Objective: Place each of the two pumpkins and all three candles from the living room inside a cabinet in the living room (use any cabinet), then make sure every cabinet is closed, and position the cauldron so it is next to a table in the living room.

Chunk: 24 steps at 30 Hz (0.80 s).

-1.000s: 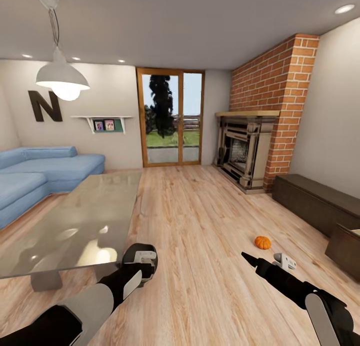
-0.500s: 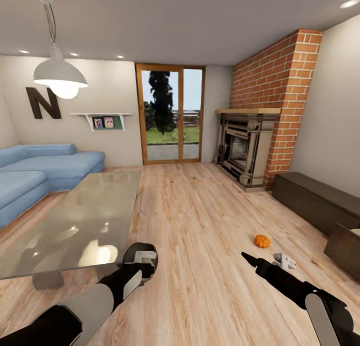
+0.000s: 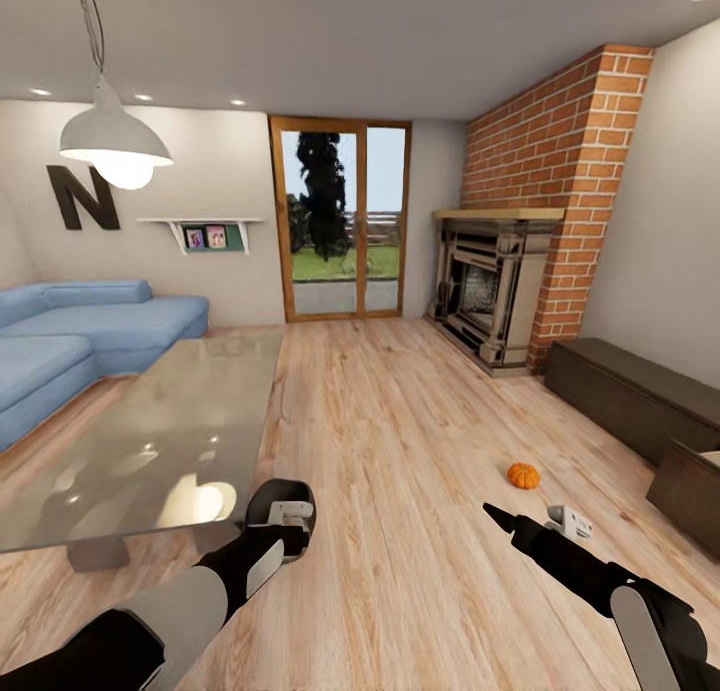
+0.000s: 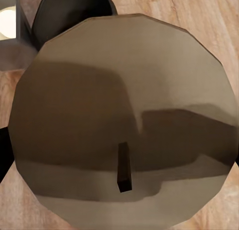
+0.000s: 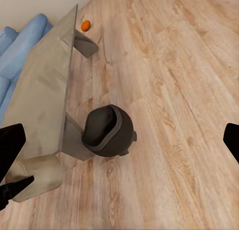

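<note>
One small orange pumpkin lies on the wood floor ahead of my right gripper, which is open and empty; its dark fingers stand far apart. A second pumpkin lies on the floor past the table's far end. The black cauldron stands on the floor by the near corner of the glass-topped table. My left gripper holds a candle beside the cauldron. A round brownish surface sits close to the left wrist camera. The long dark cabinet runs along the right wall. The other candles are out of view.
A blue sofa lies beyond the table on the left. A stone fireplace in a brick chimney stands at the back right, and a glass door is straight ahead. A dark front juts out at the right edge.
The whole head view has shifted slightly, so the camera moved. Both arms keep their pose, and the pumpkin and cauldron stay where they were.
</note>
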Available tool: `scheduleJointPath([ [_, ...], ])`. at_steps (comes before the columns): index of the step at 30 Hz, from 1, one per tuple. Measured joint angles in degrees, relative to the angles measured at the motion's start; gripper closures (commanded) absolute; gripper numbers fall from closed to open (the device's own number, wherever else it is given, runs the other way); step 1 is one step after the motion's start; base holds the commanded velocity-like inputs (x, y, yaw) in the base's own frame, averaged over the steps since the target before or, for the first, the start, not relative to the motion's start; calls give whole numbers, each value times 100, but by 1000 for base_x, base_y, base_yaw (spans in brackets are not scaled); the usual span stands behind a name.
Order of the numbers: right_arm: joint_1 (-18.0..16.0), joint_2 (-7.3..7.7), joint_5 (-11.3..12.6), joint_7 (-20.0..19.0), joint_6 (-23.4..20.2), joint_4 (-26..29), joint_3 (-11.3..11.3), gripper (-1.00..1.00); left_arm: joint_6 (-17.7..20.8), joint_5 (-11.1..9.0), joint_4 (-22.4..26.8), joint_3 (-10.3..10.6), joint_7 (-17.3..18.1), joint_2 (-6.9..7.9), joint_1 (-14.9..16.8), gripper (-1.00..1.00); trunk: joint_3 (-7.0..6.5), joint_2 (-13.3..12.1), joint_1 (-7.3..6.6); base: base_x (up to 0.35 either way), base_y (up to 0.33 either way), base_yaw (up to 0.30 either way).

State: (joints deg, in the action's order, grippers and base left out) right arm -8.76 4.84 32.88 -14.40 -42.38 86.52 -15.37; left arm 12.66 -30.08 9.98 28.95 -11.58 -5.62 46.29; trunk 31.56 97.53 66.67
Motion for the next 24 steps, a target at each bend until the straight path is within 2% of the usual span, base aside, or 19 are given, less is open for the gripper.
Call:
scheduleJointPath([
  [16,1,0,0,-4,6,-4,4,-100,-2,5,9,0,1,-2,0,100,16,0,0,0,0,-5],
  [24,2,0,0,-8,6,-1,0,-100,-2,7,8,-1,1,-3,0,100,16,0,0,0,0,-221],
])
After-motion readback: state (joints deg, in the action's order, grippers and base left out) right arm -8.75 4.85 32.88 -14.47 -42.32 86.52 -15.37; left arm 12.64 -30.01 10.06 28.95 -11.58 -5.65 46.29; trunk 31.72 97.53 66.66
